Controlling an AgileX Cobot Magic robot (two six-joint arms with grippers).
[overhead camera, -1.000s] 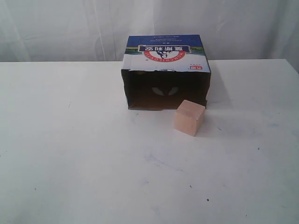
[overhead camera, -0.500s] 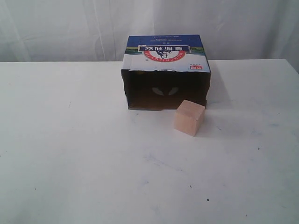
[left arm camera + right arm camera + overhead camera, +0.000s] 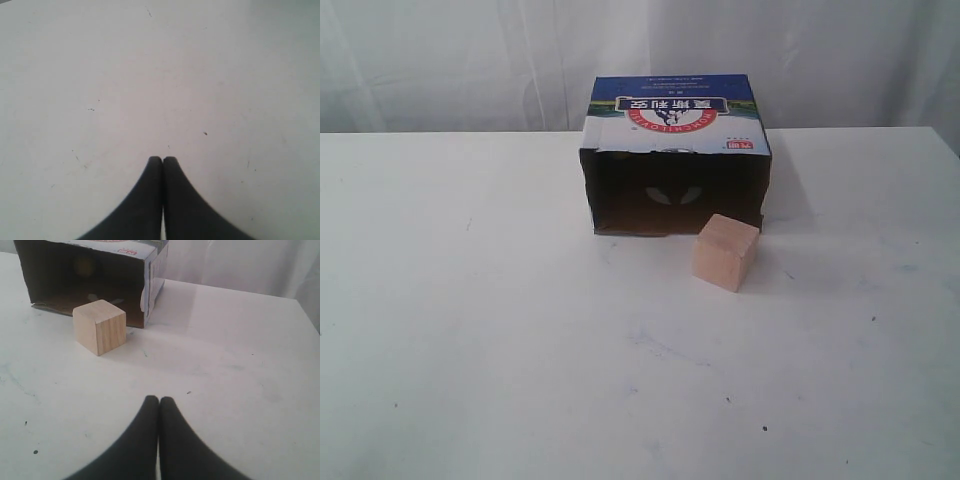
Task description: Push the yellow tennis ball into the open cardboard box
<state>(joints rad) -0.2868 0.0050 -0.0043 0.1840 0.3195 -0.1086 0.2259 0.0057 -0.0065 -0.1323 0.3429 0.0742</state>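
Note:
The open cardboard box point(image 3: 675, 115), blue on top with a red-and-white logo, lies on the white table with its dark opening toward the exterior camera. In the right wrist view a dim yellowish round shape, the yellow tennis ball point(image 3: 84, 267), sits deep inside the open cardboard box point(image 3: 151, 275). My right gripper point(image 3: 159, 399) is shut and empty, well short of the box. My left gripper point(image 3: 162, 159) is shut over bare table, nothing between its fingers. Neither gripper shows in the exterior view.
A tan wooden cube point(image 3: 725, 252) stands on the table point(image 3: 470, 330) just in front of the box's right corner, and the right wrist view shows the cube point(image 3: 99, 326) too. A white curtain hangs behind the table.

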